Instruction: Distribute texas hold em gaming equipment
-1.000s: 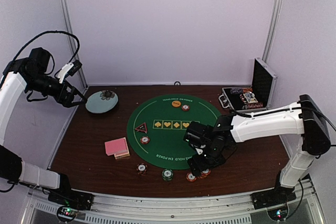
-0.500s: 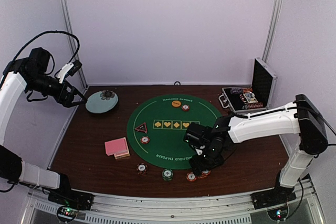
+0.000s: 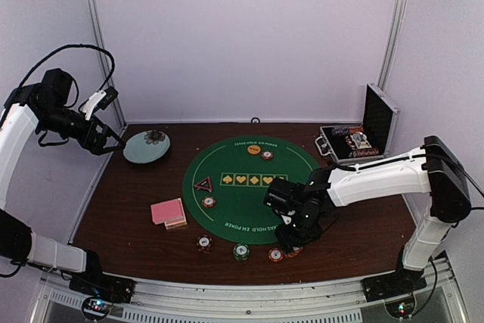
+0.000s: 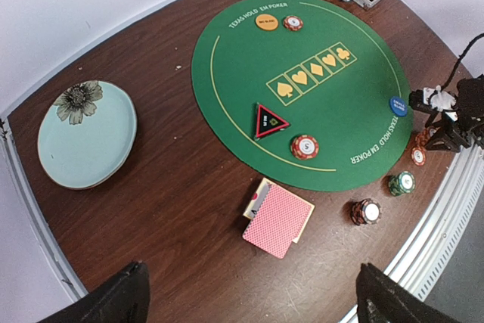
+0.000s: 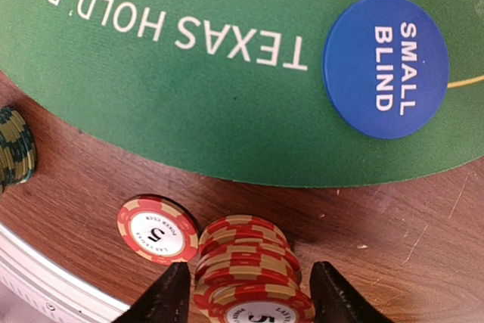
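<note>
red chip stack [image 5: 253,266] on bare wood at the tabletop's near edge, just off the green mat [image 5: 189,96] | single red chip [image 5: 157,230] just beside it | right gripper [image 5: 249,289] closing around its sides | left gripper [image 4: 249,304] spread wide, empty, over the far-left corner

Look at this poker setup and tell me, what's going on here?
The right gripper is down just off the mat, its fingers close on either side of a stack of red chips on the wood; a grip can't be confirmed. A single red chip lies beside it. The left gripper hangs open by the plate, holding nothing.
</note>
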